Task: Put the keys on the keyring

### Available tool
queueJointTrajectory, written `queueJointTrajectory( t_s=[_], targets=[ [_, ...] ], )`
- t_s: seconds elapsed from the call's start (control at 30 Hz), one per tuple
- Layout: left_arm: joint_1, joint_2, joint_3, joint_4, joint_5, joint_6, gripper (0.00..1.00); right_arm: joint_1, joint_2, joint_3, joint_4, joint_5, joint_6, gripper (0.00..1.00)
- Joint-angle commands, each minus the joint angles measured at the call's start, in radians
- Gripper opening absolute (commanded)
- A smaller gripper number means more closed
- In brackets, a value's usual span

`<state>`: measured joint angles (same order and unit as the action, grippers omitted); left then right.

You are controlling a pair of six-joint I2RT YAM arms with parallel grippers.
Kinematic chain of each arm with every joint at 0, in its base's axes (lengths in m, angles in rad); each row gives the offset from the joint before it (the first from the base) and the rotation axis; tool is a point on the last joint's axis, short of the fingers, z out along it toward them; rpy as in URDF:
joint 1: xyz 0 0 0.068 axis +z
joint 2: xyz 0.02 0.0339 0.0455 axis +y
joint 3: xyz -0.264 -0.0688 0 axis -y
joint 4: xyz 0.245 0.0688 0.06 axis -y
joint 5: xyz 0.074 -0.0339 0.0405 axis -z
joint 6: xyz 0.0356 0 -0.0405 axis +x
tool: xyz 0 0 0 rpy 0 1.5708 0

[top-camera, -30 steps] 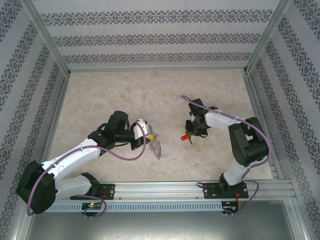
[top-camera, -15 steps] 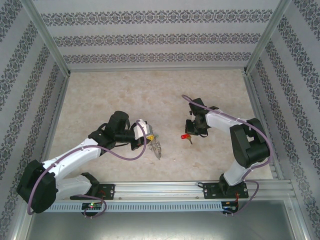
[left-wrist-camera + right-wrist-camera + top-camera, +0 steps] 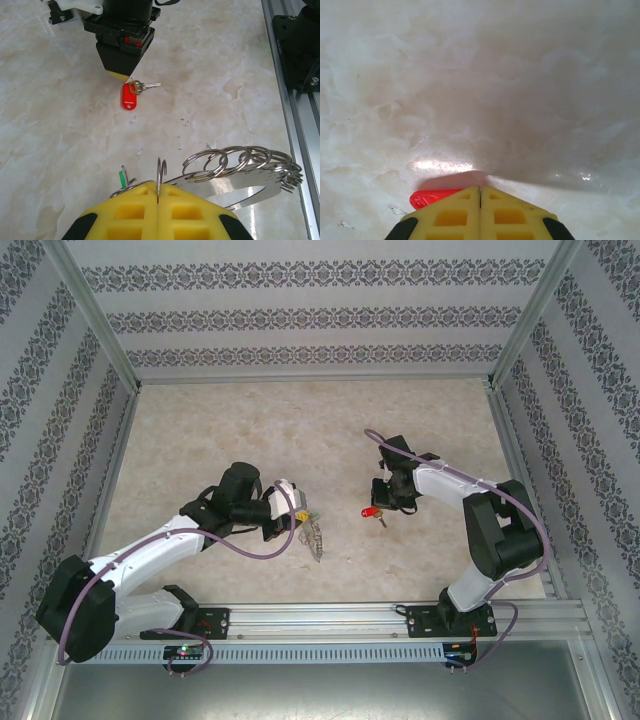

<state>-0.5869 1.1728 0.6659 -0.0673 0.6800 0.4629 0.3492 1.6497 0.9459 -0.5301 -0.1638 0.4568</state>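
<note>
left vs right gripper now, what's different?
Left gripper is shut on the keyring; right gripper is shut with its tip down at the red key on the table, grip unclear. Left gripper is angled across the table, right gripper points down at it. Both are yellow-tipped and closed.

Wide tabletop [image 3: 280, 420], red key [image 3: 368, 513] and keyring [image 3: 314, 538] midway

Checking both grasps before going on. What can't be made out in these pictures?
Right wrist view: the red key is mostly behind the shut right gripper; whether it is pinched is unclear.
Left wrist view: the green key and part of the keyring sit behind the left gripper.
Top view: keys too small for detail.
</note>
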Motion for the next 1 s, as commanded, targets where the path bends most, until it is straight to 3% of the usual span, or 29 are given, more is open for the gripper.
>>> queueJointTrajectory(
  t_s=[0.0, 0.3, 0.97],
  targets=[
    [0.003, -0.007, 0.012, 0.017, 0.034, -0.014, 0.00, 0.003, 0.018, -0.001, -0.006, -0.015, -0.013, 0.09],
    [0.004, -0.007, 0.011, 0.016, 0.035, -0.016, 0.00, 0.003, 0.021, -0.002, -0.013, -0.015, -0.015, 0.18],
    [0.003, -0.001, 0.015, 0.012, 0.039, -0.011, 0.00, 0.007, 0.026, -0.003, -0.024, -0.024, -0.017, 0.13]
  ],
)
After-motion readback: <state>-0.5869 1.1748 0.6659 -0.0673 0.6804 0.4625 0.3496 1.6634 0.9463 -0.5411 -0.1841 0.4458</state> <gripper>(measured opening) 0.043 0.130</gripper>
